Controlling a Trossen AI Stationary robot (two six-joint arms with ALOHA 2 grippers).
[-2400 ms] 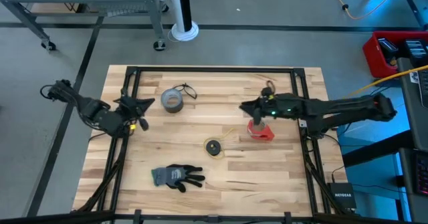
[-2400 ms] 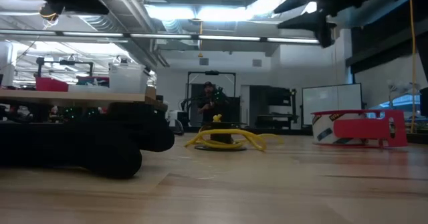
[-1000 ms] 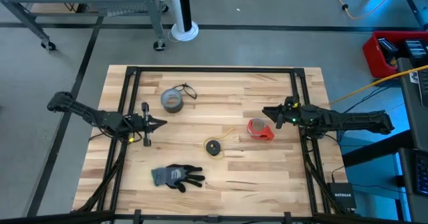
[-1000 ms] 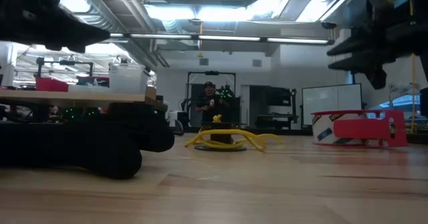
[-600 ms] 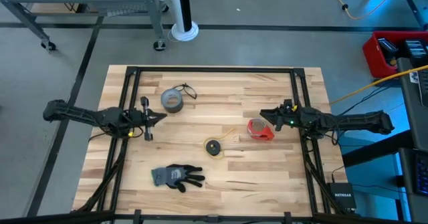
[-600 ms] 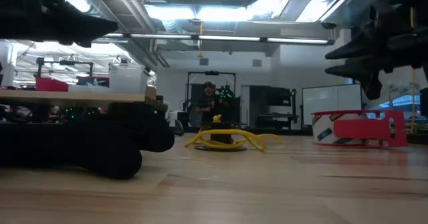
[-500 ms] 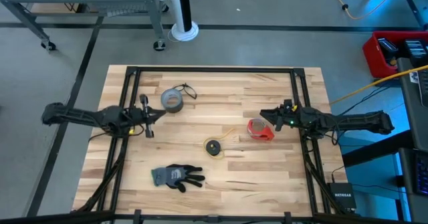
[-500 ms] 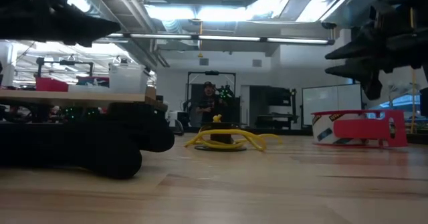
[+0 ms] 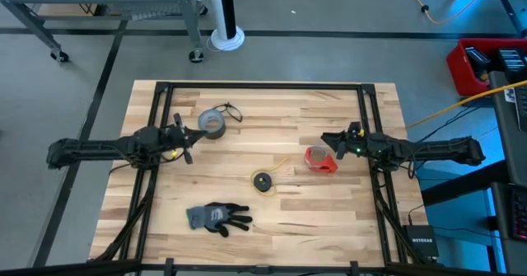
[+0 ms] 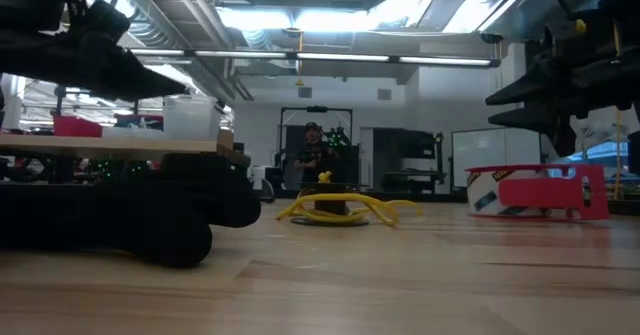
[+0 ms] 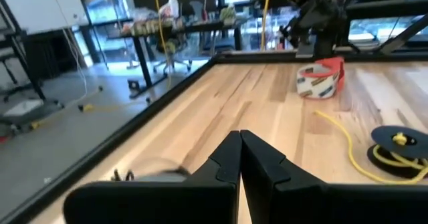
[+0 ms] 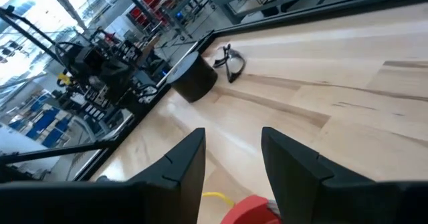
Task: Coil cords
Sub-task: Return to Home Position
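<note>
Grey concrete floor (image 9: 329, 12) surrounds the wooden tabletop (image 9: 313, 218). White pole (image 9: 221, 4) and wheeled metal rack (image 9: 123, 4) stand beyond. Ceiling lights (image 10: 330, 17) lit.

We see the left arm (image 9: 99, 148) unfolded: 2.4 s ago it was bunched up at the table's (image 9: 329, 218) left edge, now it lies stretched out flat. The left gripper (image 9: 186, 138) swung out over the boards, then shifted toward the grey tape roll (image 9: 212, 124); now near it, not touching. The right gripper (image 9: 328, 139) had reached in past the red tape roll (image 9: 319, 160); it's drawn back toward the right side, tip just beside the roll, barely moving over the last second.
</note>
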